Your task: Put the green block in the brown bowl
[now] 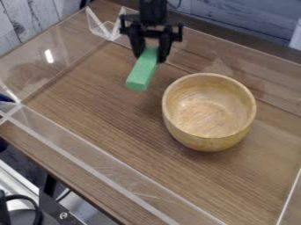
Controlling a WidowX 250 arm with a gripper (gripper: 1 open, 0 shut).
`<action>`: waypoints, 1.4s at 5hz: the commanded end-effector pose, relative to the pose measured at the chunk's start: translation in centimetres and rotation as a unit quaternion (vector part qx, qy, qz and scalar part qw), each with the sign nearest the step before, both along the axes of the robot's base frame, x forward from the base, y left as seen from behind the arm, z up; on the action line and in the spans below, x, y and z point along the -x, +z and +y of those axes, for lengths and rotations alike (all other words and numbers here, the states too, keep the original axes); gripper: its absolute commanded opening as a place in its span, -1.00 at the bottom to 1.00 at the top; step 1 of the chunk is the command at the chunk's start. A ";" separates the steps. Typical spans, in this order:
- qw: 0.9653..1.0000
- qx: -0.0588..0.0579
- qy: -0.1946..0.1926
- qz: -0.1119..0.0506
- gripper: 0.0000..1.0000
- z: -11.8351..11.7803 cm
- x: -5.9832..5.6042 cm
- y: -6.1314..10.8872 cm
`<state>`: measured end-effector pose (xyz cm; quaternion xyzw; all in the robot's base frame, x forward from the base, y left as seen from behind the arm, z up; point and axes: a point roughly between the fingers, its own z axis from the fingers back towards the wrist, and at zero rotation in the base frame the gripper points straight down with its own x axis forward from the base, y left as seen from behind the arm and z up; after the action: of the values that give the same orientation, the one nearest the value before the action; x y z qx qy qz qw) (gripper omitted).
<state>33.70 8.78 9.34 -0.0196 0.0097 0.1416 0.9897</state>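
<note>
My tool [144, 51] is clamped on one end of the green block [143, 70], which I hold, tilted, near the brown bowl [209, 112] that rests on the wooden table [112, 145].

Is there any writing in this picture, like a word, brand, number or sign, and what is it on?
No readable text anywhere.
The green block, the wooden bowl and the tabletop show no lettering.
The dark gripper is too small and blurred to tell whether it carries any marking.
</note>
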 end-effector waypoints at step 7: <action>0.985 0.043 -0.163 -0.026 -1.00 -12.7 2.5 2.9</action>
<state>30.74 -3.75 10.85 -0.0626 0.0178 -0.0199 0.9977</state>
